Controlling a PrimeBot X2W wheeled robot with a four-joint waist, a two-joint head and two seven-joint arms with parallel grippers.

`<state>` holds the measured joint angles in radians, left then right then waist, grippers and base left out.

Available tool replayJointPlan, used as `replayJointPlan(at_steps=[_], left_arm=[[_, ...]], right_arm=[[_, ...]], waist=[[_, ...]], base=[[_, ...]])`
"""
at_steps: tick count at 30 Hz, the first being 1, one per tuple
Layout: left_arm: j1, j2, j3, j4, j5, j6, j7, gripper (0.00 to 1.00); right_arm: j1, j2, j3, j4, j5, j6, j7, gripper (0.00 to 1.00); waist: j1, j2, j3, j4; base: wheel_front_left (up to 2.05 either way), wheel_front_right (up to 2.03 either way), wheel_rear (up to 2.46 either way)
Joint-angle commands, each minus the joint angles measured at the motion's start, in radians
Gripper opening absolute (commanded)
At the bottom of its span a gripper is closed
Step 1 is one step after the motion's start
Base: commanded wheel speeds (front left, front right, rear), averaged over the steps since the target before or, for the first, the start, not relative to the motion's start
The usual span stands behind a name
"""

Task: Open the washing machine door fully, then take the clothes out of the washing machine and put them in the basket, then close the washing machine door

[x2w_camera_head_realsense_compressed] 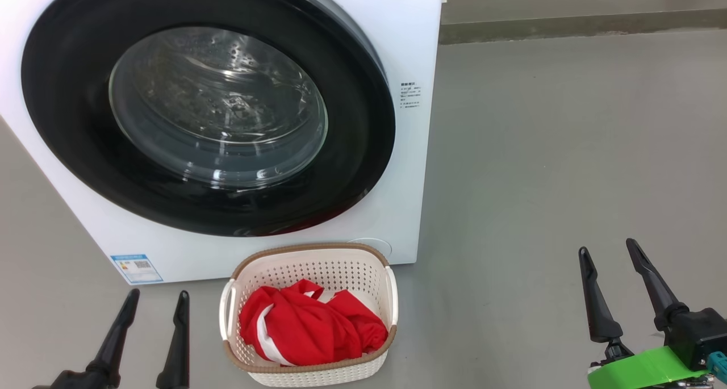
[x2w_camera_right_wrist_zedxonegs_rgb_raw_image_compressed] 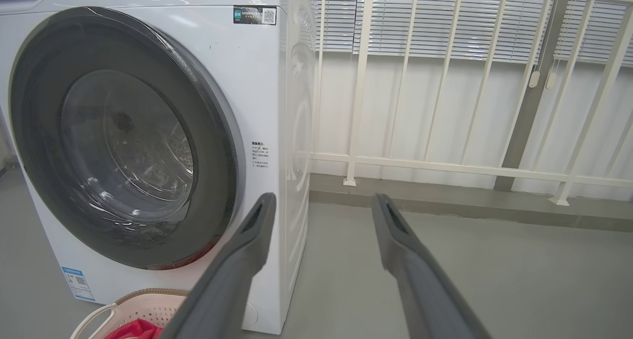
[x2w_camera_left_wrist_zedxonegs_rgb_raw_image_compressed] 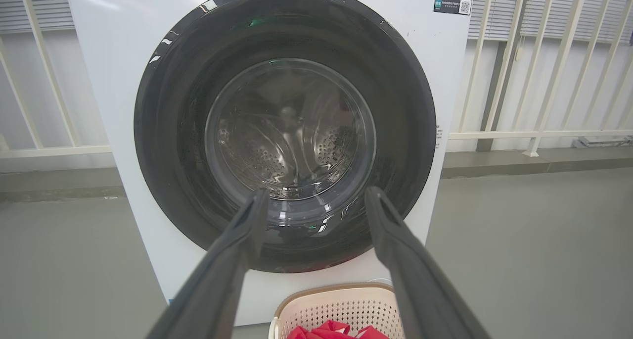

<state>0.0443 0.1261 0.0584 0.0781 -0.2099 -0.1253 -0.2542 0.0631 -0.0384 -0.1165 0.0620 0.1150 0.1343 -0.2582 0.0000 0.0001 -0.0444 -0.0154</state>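
The white washing machine point(x2w_camera_head_realsense_compressed: 397, 54) fills the upper left of the head view, and its round black-rimmed door point(x2w_camera_head_realsense_compressed: 68, 111) lies shut flat against the front; the steel drum shows through the glass. On the floor just in front stands the cream basket point(x2w_camera_head_realsense_compressed: 309, 258) with red and white clothes point(x2w_camera_head_realsense_compressed: 309, 326) piled inside. My left gripper point(x2w_camera_head_realsense_compressed: 156, 301) is open at the lower left, beside the basket and apart from it. Far to the right, my right gripper point(x2w_camera_head_realsense_compressed: 610, 251) is open over bare floor. In the left wrist view the open left gripper point(x2w_camera_left_wrist_zedxonegs_rgb_raw_image_compressed: 316, 195) points at the door point(x2w_camera_left_wrist_zedxonegs_rgb_raw_image_compressed: 163, 131).
Grey floor point(x2w_camera_head_realsense_compressed: 568, 150) stretches to the right of the machine. A white railing point(x2w_camera_right_wrist_zedxonegs_rgb_raw_image_compressed: 445, 166) with blinds behind it runs along the back wall, past the machine's point(x2w_camera_right_wrist_zedxonegs_rgb_raw_image_compressed: 257, 81) right side. A low kerb point(x2w_camera_head_realsense_compressed: 568, 28) lines the floor's far edge.
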Motion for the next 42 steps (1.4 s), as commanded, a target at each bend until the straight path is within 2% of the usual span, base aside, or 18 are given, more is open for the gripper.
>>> replayJointPlan(at_steps=[1, 9, 10, 18, 21, 26, 42], left_arm=[[-0.019, 0.009, 0.038, -0.029, 0.007, -0.005, -0.008, 1.0], [-0.017, 0.008, 0.036, -0.029, 0.033, -0.005, -0.008, 1.0], [0.0, -0.005, 0.0, 0.0, 0.026, 0.0, 0.0, 0.0], [0.017, -0.037, -0.007, 0.071, -0.004, 0.001, 0.017, 0.0], [0.013, -0.038, -0.005, 0.073, -0.049, 0.001, 0.029, 0.0], [0.006, -0.04, -0.003, 0.077, -0.106, 0.001, 0.042, 0.0], [-0.015, -0.045, 0.004, 0.088, -0.277, 0.0, 0.084, 0.0]], right_arm=[[-0.013, -0.012, 0.025, -0.03, 0.009, -0.004, -0.004, 1.0], [-0.013, -0.012, 0.042, -0.03, 0.029, -0.004, -0.004, 1.0], [0.0, 0.001, 0.017, 0.0, 0.017, 0.0, 0.0, 0.0], [0.02, 0.017, 0.027, 0.074, 0.046, 0.0, 0.009, 0.0], [0.014, 0.015, 0.028, 0.076, 0.095, 0.0, 0.019, 0.0], [0.007, 0.012, 0.029, 0.081, 0.156, 0.0, 0.032, 0.0], [-0.017, 0.005, 0.031, 0.095, 0.337, -0.001, 0.073, 0.0]], waist=[[0.0, -0.0001, 0.0, 0.001], [0.0, -0.0001, 0.007, 0.004], [0.0, -0.0001, 0.007, 0.004], [0.0002, -0.0001, 0.008, 0.005], [0.0023, -0.0001, 0.008, 0.005], [0.0002, -0.0001, 0.011, 0.005], [0.0, -0.0001, 0.016, 0.007]], base=[[0.0, 0.0, 0.0], [0.0, 0.0, 0.0], [0.0, 0.0, 0.0], [0.0, 0.0, 0.0], [0.0, 0.0, 0.0], [0.0, 0.0, 0.0], [0.0, 0.0, 0.0]])
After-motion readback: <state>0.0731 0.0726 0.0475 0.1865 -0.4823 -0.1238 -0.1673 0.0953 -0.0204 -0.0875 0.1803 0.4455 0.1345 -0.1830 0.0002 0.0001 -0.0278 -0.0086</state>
